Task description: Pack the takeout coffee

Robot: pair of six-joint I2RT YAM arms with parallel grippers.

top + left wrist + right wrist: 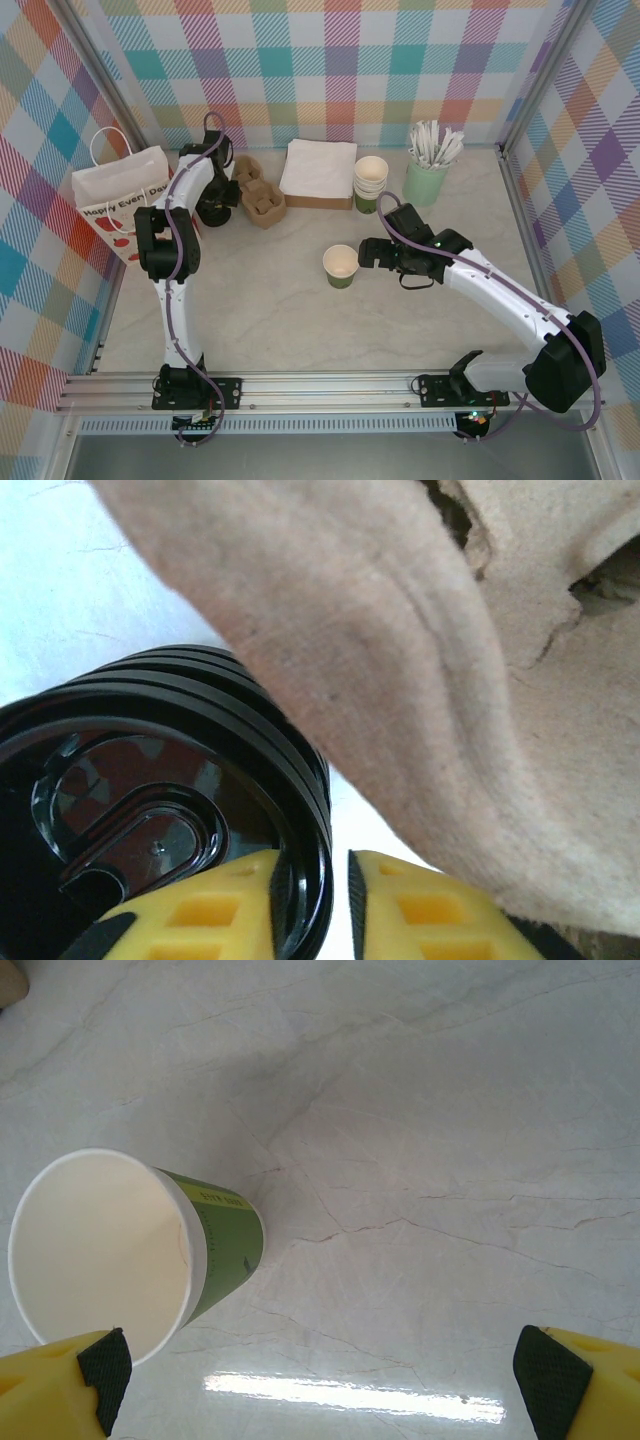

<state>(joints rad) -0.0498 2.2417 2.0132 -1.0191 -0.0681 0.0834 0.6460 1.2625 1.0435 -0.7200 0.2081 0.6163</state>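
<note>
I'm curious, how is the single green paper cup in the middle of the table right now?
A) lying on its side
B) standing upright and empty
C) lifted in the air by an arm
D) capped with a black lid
B: the green cup stands upright on the table with its cream inside bare, and the right gripper beside it is open.

The paper bag point(118, 192) reads "Happy Ever… Da…"; print on the green cup point(225, 1248) is illegible.
</note>
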